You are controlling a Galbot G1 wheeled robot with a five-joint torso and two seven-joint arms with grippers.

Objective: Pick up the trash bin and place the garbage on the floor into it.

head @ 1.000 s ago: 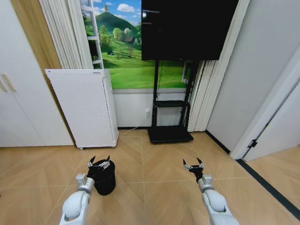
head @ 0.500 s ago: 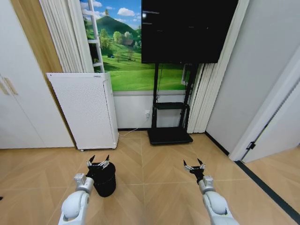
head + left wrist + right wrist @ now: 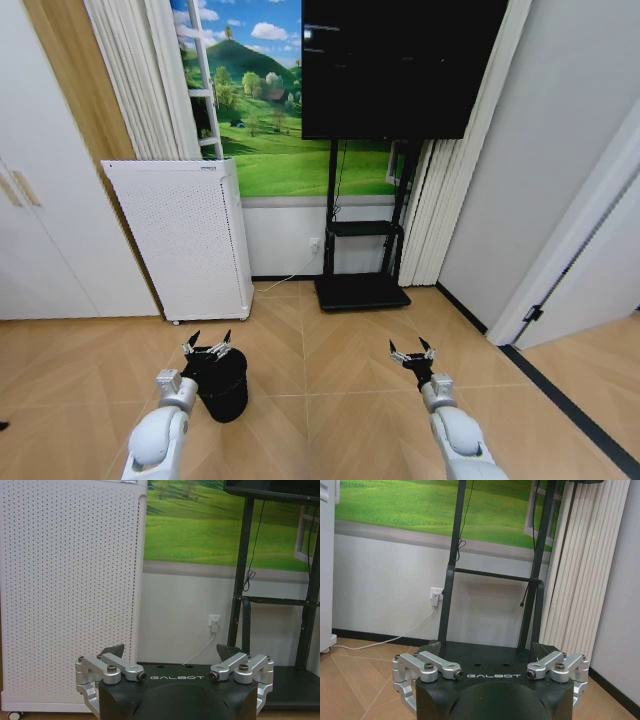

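As seen in the head view, the trash bin (image 3: 222,383) stood upright on the wooden floor (image 3: 330,400), just in front of the white perforated appliance (image 3: 185,240) and well left of the TV stand (image 3: 362,288). The left gripper (image 3: 208,345) was positioned directly over the bin's rim, its jaws spread and nothing held between them. The right gripper (image 3: 412,352) was held above bare floor near the TV stand side, its jaws likewise spread and empty. No garbage could be made out on the visible floor.

In the left wrist view, the left gripper (image 3: 174,652) was shown with jaws spread, pointed toward the white perforated appliance (image 3: 70,595) and the wall socket (image 3: 214,623).

In the right wrist view, the right gripper (image 3: 488,650) was shown with jaws spread, facing the TV stand (image 3: 492,585) and the curtain (image 3: 580,575).

The bin was judged to be light, rigid and smooth-walled, so slippage along its tapered side was to be expected. A hold on the rim, with one jaw inside and one outside the wall, was judged the most secure.
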